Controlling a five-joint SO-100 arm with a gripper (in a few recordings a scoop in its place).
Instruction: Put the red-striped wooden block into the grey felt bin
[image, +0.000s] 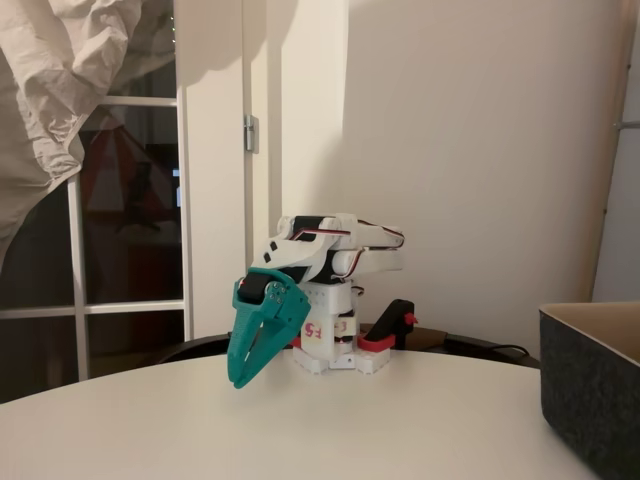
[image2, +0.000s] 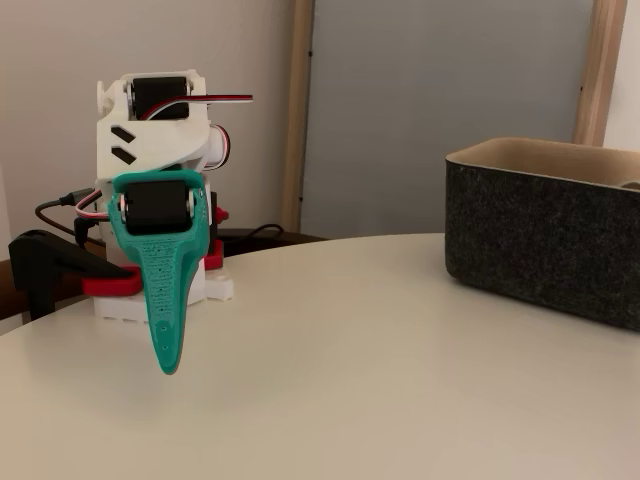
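Gripper (image: 240, 375) is folded down w/ fingers pinched together, nothing in them, tips well above the table (image: 300, 430). Can't spot the red-striped wooden block anywhere; grey felt bin (image2: 545, 240) sits well apart on the right. Risk imo: arm goes hunting w/o a visible target and clips the bin wall.

Arm folded; teal gripper (image: 243, 378) pointing down, fingers (image2: 168, 350) together.

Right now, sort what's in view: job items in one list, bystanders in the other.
For the job:
- grey felt bin, at the table's right in both fixed views
- gripper, teal, jaws together, holding nothing

Bystanders:
- red-and-black clamp at the arm's base
- white table
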